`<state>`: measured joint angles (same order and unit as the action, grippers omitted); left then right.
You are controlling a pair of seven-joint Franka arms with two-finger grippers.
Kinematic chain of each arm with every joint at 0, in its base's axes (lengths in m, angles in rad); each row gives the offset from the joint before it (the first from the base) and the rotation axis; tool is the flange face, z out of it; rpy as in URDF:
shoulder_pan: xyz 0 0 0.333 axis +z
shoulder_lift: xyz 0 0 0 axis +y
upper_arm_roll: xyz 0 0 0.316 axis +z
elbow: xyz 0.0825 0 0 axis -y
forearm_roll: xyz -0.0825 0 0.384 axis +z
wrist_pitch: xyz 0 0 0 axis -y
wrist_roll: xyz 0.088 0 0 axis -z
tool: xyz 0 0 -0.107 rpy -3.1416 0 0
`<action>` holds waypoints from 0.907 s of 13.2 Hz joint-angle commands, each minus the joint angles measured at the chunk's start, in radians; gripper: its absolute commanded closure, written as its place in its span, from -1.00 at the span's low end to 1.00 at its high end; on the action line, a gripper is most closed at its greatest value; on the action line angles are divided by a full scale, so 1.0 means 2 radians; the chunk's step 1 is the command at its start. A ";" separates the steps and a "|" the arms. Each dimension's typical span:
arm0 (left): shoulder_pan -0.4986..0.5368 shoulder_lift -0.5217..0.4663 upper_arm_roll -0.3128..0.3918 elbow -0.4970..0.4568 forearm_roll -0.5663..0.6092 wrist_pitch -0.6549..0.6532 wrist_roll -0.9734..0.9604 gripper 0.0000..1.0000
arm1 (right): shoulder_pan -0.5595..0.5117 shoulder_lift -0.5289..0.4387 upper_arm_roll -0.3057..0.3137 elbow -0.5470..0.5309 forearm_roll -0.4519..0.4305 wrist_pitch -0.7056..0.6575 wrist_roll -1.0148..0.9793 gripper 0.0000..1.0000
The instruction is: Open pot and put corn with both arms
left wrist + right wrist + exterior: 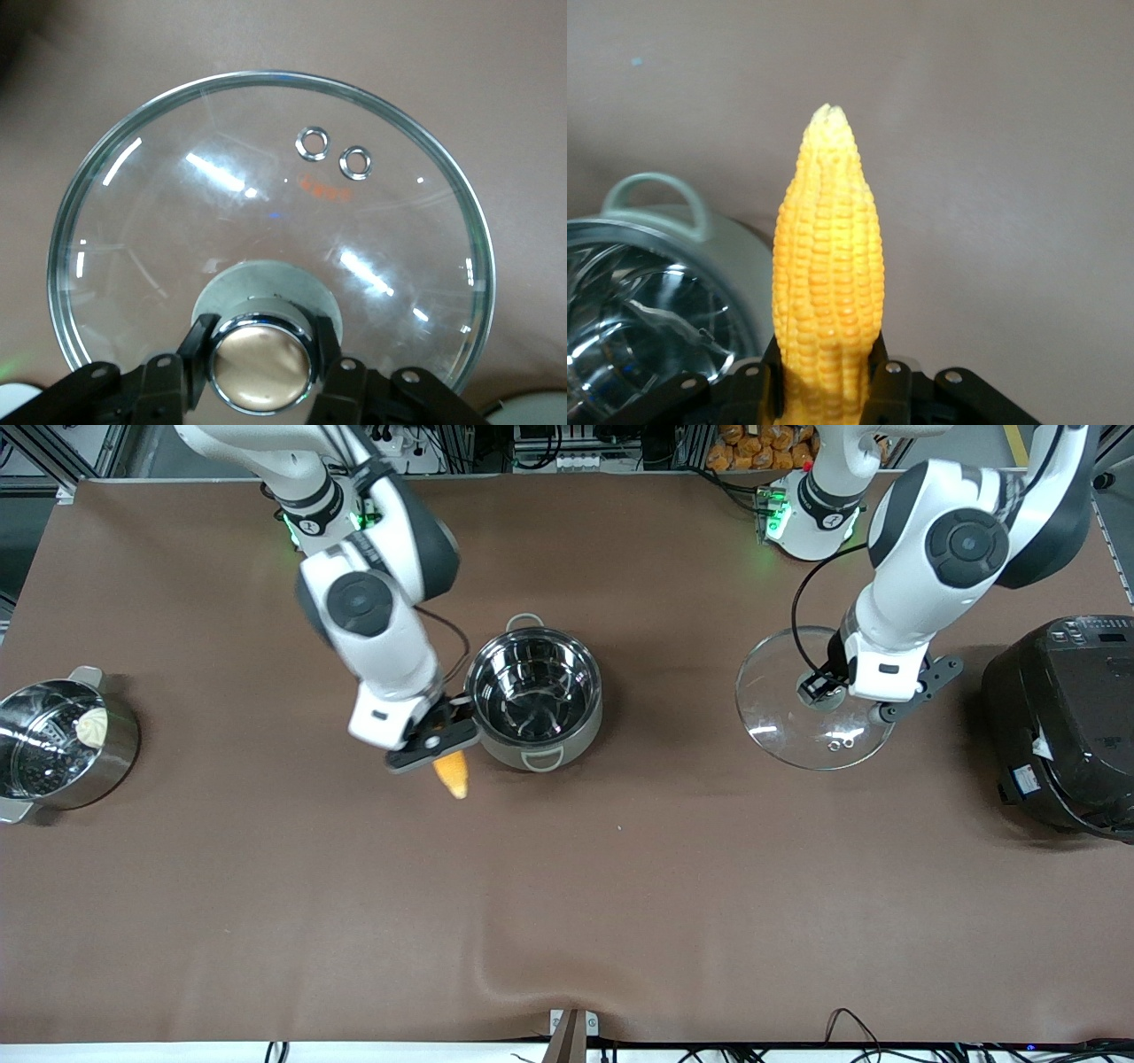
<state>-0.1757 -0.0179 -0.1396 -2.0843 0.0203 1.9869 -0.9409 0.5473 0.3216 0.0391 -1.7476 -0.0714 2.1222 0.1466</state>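
Note:
The steel pot (599, 691) stands open and empty mid-table, toward the right arm's end; it also shows in the right wrist view (656, 301). My right gripper (438, 740) is shut on the thick end of the yellow-orange corn (453, 773), just beside the pot's rim, with the tapered tip pointing toward the front camera. In the right wrist view the corn (828, 274) sits between the fingers of the right gripper (827, 372). My left gripper (824, 691) is shut on the copper knob (262, 366) of the glass lid (780, 717), high over the table beside the rice cooker.
A steel pot with a steamer insert and a white item (124, 726) stands at the right arm's end of the table. The big black rice cooker (1072, 722) stands at the left arm's end, close to the lid. The brown cloth has a fold (496, 965) near the front edge.

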 commanded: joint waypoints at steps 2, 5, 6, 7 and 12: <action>0.013 -0.017 -0.006 -0.061 -0.008 0.058 0.018 1.00 | 0.077 0.032 -0.007 0.022 -0.061 0.003 0.074 1.00; 0.014 -0.005 -0.005 -0.111 -0.008 0.125 0.020 1.00 | 0.127 0.058 -0.007 0.023 -0.115 0.003 0.161 1.00; 0.015 0.007 -0.005 -0.115 -0.008 0.136 0.023 1.00 | 0.135 0.062 -0.007 0.022 -0.116 0.002 0.164 1.00; 0.016 0.017 -0.005 -0.123 -0.008 0.155 0.023 1.00 | 0.140 0.065 -0.007 0.022 -0.115 -0.001 0.167 1.00; 0.026 0.079 -0.006 -0.131 -0.008 0.220 0.023 1.00 | 0.150 0.075 -0.007 0.019 -0.116 -0.006 0.171 1.00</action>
<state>-0.1391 0.1122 -0.1400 -2.3510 0.0203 2.3933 -0.9238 0.8266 0.4619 0.0348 -1.7270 -0.2783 2.1277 0.4655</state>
